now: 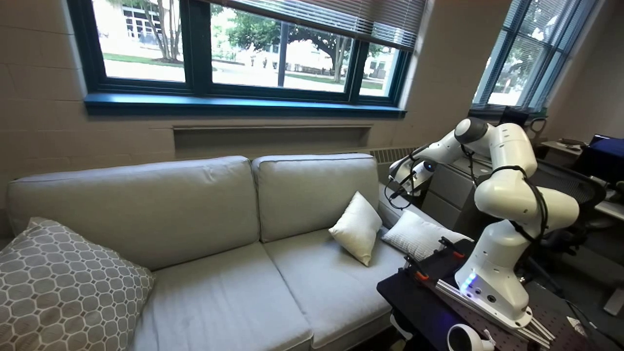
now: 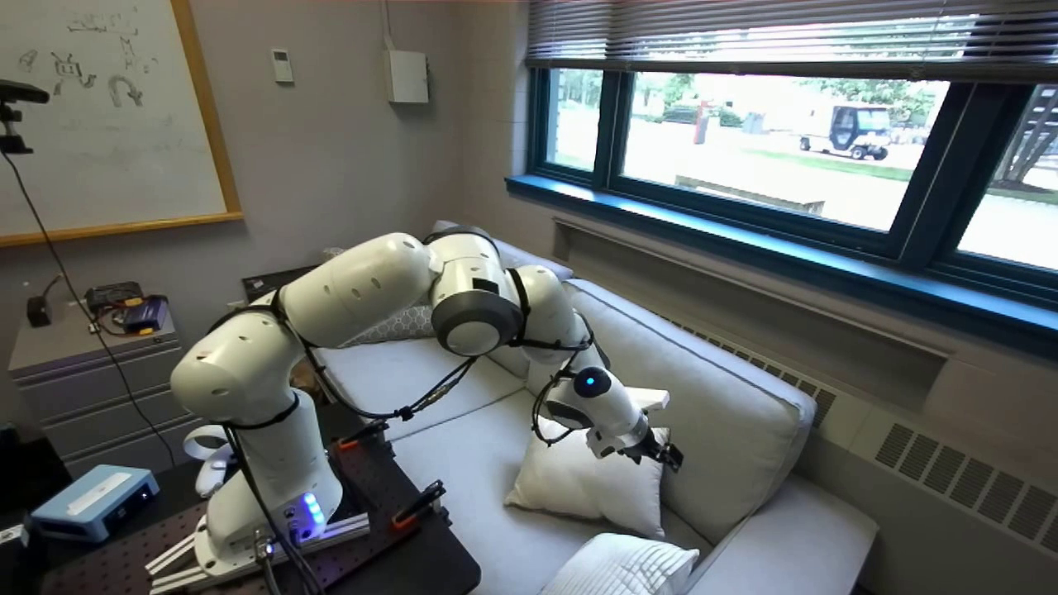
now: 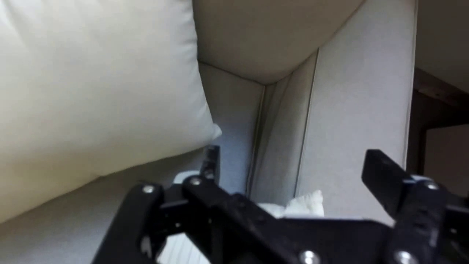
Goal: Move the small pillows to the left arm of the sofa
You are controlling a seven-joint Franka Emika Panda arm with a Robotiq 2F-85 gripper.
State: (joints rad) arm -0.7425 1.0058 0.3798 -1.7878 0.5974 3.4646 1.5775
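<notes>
One small white pillow (image 1: 356, 226) leans on the back cushion (image 1: 302, 195) of the sofa (image 1: 209, 302). Another small pillow (image 2: 624, 566) (it has stripes) lies just beside the sofa arm (image 2: 798, 533). Above the sofa, the gripper (image 3: 293, 159) is spread wide.

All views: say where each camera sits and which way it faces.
Exterior view: before the sofa, facing its back cushions; robot arm in full.
Exterior view: near the armrest, looking along the sofa; robot arm in full.
Wrist view: on the wrist, looking down at a small pillow and armrest; of the robot arm, only the tool.
Both exterior views share sofa and robot arm.
</notes>
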